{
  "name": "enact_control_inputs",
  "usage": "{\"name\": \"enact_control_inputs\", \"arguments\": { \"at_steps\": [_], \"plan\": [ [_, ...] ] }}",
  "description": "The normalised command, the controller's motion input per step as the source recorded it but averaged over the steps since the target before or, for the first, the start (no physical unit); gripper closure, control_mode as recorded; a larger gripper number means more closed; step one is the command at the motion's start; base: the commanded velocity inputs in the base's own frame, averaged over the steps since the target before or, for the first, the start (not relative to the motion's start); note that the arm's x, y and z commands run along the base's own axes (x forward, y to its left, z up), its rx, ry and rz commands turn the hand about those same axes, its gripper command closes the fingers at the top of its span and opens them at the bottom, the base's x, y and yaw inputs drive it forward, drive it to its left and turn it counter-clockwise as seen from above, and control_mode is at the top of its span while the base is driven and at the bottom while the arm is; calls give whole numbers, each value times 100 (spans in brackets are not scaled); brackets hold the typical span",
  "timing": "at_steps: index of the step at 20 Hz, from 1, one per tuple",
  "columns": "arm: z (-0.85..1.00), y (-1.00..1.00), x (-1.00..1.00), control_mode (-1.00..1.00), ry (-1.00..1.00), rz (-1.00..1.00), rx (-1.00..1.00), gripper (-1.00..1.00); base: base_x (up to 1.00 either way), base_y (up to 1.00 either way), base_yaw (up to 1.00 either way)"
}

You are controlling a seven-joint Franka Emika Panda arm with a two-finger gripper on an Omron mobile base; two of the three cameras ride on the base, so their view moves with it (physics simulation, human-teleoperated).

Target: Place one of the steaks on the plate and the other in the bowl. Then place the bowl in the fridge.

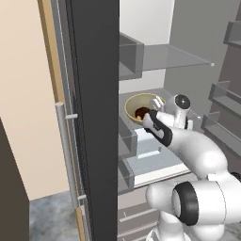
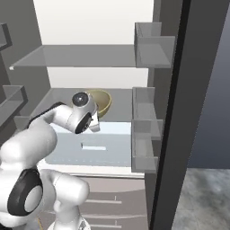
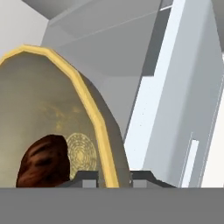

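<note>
While seemingly pinched, bowl (image 3: 52, 113) rim between gripper (image 3: 114, 176) tips

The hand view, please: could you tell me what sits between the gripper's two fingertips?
In the hand view, the yellow rim of the bowl runs down between the gripper tips, one inside and one outside. The dark steak lies inside, left of them.

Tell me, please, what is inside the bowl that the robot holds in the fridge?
Inside the bowl lies one dark reddish-brown steak on the patterned bottom. The gripper is shut on the bowl's rim. The near wall and the arm cover part of the inside, so the rest cannot be seen.
</note>
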Motion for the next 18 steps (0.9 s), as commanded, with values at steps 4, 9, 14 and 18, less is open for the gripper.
{"name": "enact_control_inputs", "arguments": {
  "at_steps": [4,9,14,18],
  "plan": [
    [-14,-2,51,-100,13,-4,1,100,0,0,0],
    [-2,0,44,-100,26,-5,0,100,0,0,0],
    [4,0,32,-100,16,-1,0,100,0,0,0],
    [0,0,4,-100,-1,0,0,100,0,0,0]
  ]
}}
